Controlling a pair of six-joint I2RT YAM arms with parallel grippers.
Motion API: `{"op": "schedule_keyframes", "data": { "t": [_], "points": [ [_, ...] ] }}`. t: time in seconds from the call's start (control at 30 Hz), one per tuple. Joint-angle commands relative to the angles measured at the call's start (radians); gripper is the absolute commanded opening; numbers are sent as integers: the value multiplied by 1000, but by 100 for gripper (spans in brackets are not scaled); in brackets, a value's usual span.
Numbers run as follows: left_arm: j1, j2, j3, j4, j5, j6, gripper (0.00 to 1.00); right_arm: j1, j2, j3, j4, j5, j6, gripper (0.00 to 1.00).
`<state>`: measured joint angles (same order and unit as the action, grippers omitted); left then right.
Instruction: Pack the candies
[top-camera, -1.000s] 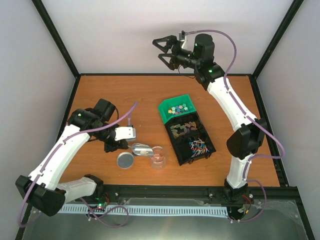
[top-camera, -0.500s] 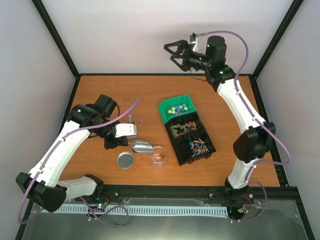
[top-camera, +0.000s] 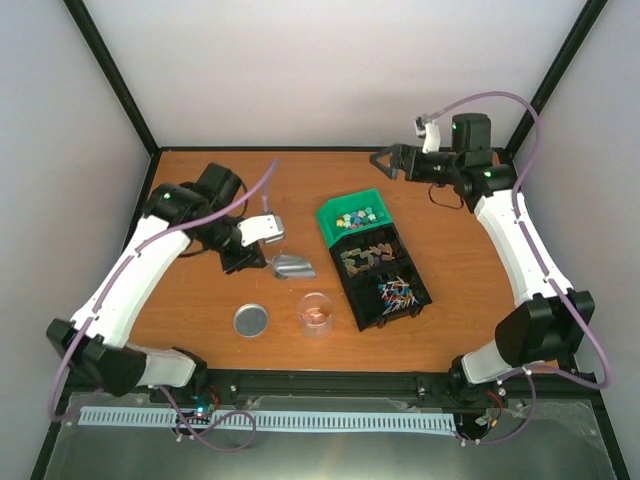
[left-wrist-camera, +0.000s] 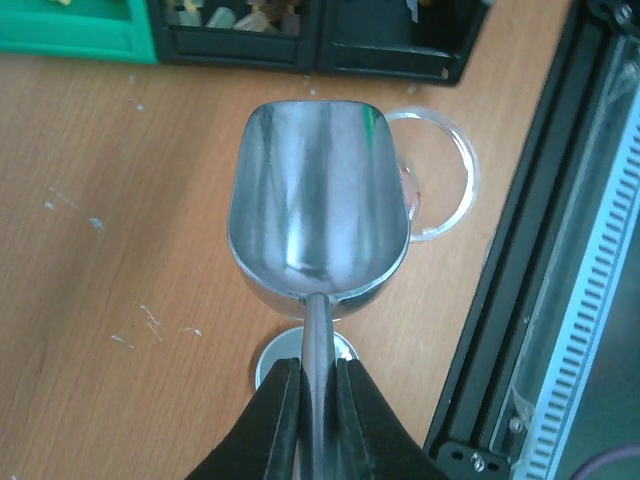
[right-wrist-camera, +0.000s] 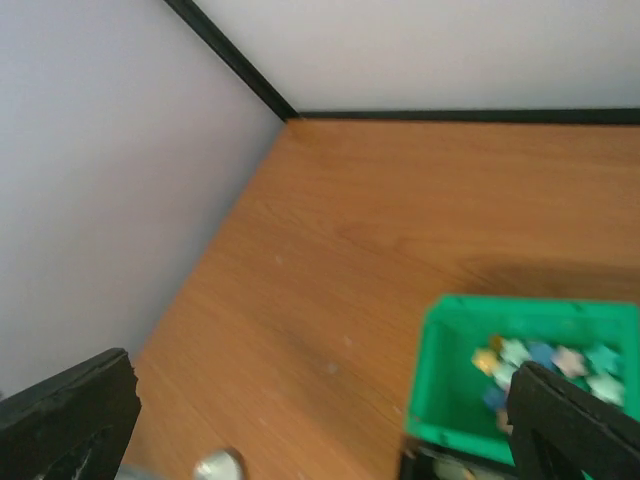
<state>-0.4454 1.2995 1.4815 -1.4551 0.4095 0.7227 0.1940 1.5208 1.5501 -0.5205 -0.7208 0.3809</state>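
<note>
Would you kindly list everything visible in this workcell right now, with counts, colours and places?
candies: many, mixed bright colours, in the green bin
green bin: one, green, mid-table, far end of the bin row
brown pieces: several, brown, in the middle bin
thin sticks: several, multicoloured, in the nearest bin
black bins: two, black, nearer than the green bin
scoop: one, silver, empty, left of the bins
clear cup: one, transparent, left of the nearest bin
round lid: one, silver, left of the cup
table: one, orange-brown wood
left end effector: black, shut on the scoop's handle
right end effector: black, open, empty, far right
</note>
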Motion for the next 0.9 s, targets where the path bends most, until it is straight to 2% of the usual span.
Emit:
{"op": "schedule_keyframes", "data": {
  "t": [0.0,0.17,0.27,0.4,0.7,0.87],
  "points": [
    [-6,125,126,44,-27,-204,1,-18,-59,-63,-265,115,-391,97],
    [-19,294,329,-6,-98,-281,1,-49,-95,-153,-365,213,-558,90],
    [-83,408,464,-81,-170,-284,1,-75,-112,-234,-348,281,-607,86],
    [-186,519,549,-96,-253,-287,1,-98,-85,-276,-345,325,-646,77],
    [-291,822,860,-167,-336,-289,1,-108,-4,-336,-314,248,-639,55],
    [-322,915,928,-170,-409,-296,1,-106,66,-364,-282,207,-583,48]
  ]
}}
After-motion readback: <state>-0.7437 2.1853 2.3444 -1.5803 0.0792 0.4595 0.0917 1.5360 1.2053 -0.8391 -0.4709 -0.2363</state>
